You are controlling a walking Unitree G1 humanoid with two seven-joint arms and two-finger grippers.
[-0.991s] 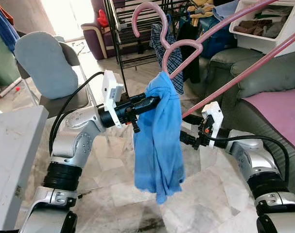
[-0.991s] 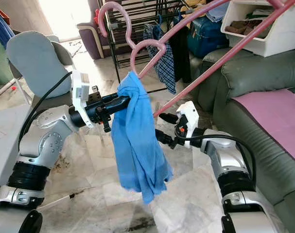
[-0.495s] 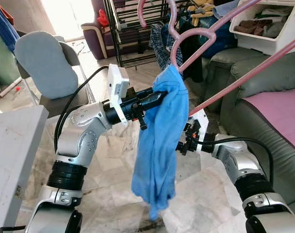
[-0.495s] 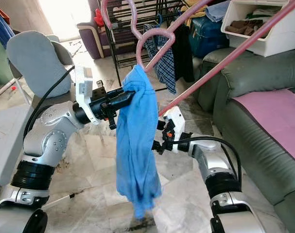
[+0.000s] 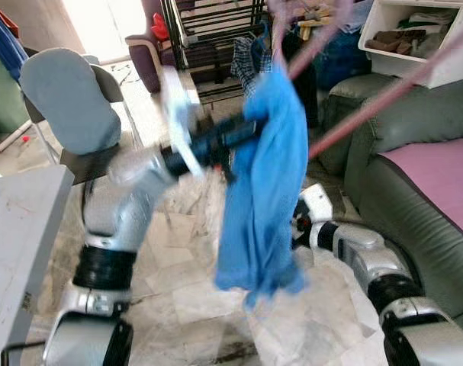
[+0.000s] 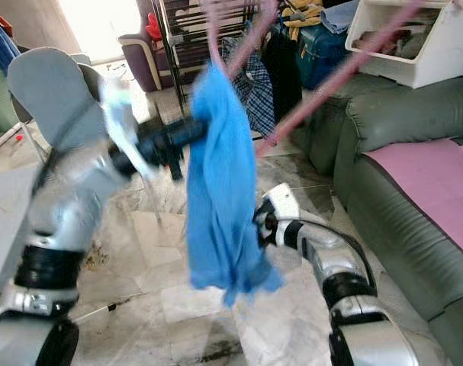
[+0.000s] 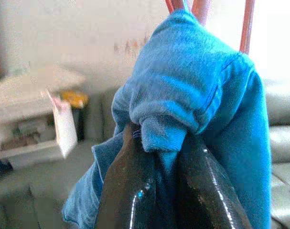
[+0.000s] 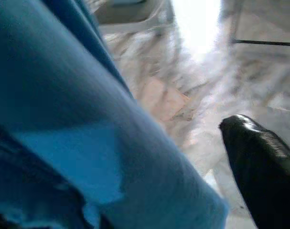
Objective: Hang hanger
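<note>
Pink hanger (image 5: pixel 345 114), draped with a blue garment (image 5: pixel 262 183), is held raised before the drying rack (image 5: pixel 208 38). Left gripper (image 7: pixel 159 157) is clamped on the garment; right gripper (image 8: pixel 259 162), behind the cloth, is indeterminate.

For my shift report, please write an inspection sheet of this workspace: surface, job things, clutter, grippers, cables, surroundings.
Surface: pale tiled floor, stained in places.
Job's things: pink hanger, blurred, carrying a blue garment that hangs free.
Clutter: white bin of clothes on the sofa back.
Grippers: left gripper shut on the blue garment; right gripper low beside the cloth, state unclear.
Cables: nothing seen clearly, arms blurred.
Surroundings: green sofa, grey chair, black drying rack, white table.
</note>
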